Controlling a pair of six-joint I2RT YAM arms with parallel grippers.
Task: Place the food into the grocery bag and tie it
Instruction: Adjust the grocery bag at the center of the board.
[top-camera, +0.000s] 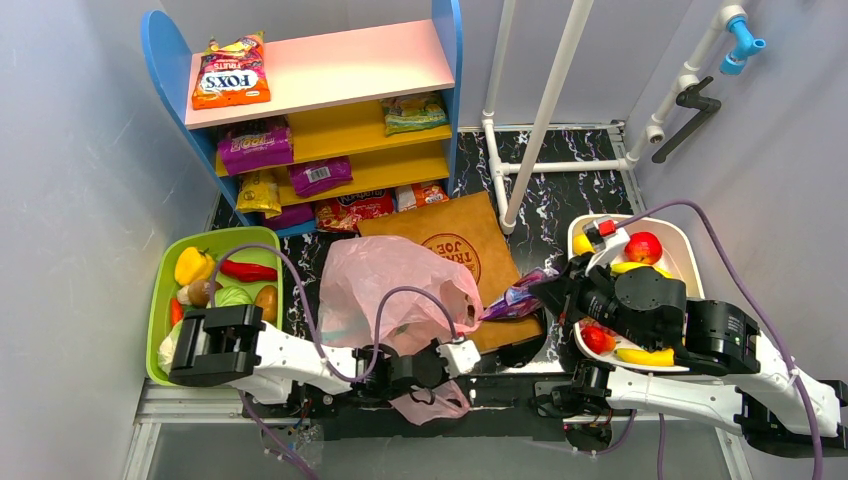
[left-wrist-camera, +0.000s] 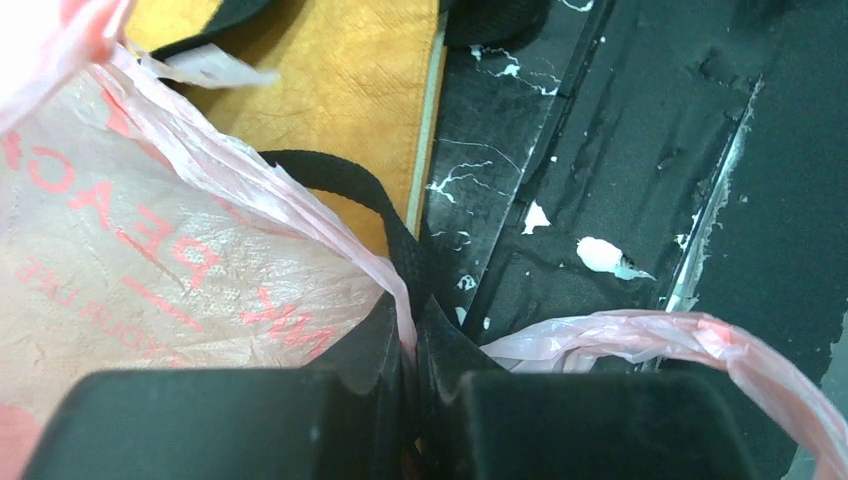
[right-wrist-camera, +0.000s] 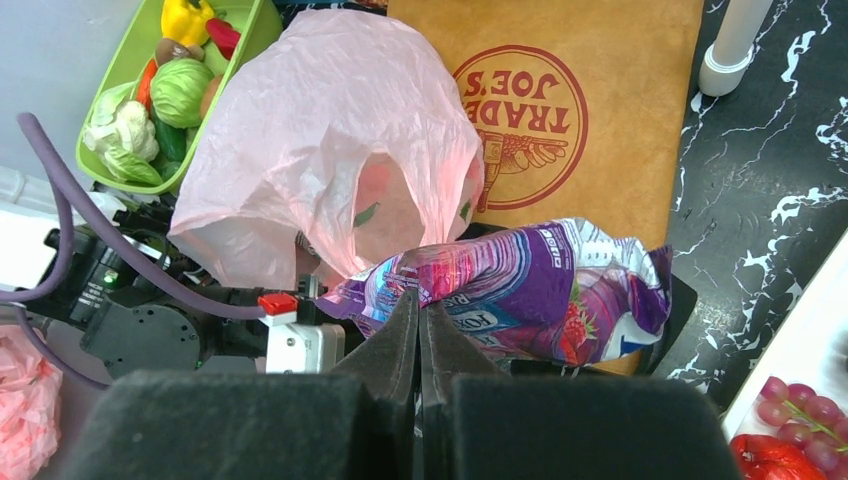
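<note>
– Along the left edge of the counter (top-camera: 580, 195), what do you count?
– One green tray (top-camera: 157, 300), close against the wall. It holds mixed vegetables, among them a yellow pepper (top-camera: 192, 265), a red chilli (top-camera: 248, 271), a cabbage (right-wrist-camera: 180, 90) and a cauliflower (right-wrist-camera: 118, 130). Behind it stands one blue shelf unit (top-camera: 165, 70) with three boards. The top board carries a single orange packet (top-camera: 231, 72).
– And the grocery bag?
– One pink grocery bag (top-camera: 385, 285) lies mid-counter, partly over the one brown paper bag (top-camera: 455, 230). The left jaws are pinched almost together on a fold of its film. A crumple of pink film (top-camera: 430, 400) sits at the near edge between the arm bases. I cannot tell whether it belongs to the same bag.
– Further right?
– The right jaws are closed tight on one purple snack packet (top-camera: 515, 298), held just beside the pink bag's right side. Beyond it is one white tray (top-camera: 690, 240) of fruit, with one red apple (top-camera: 643, 247), bananas (top-camera: 640, 355) and grapes (right-wrist-camera: 800, 410). The right arm covers part of it.
– Room to move?
– A strip of dark counter shows between the brown bag and the white tray. A white pipe frame (top-camera: 540, 110) stands at its back, and walls close in on both sides.
</note>
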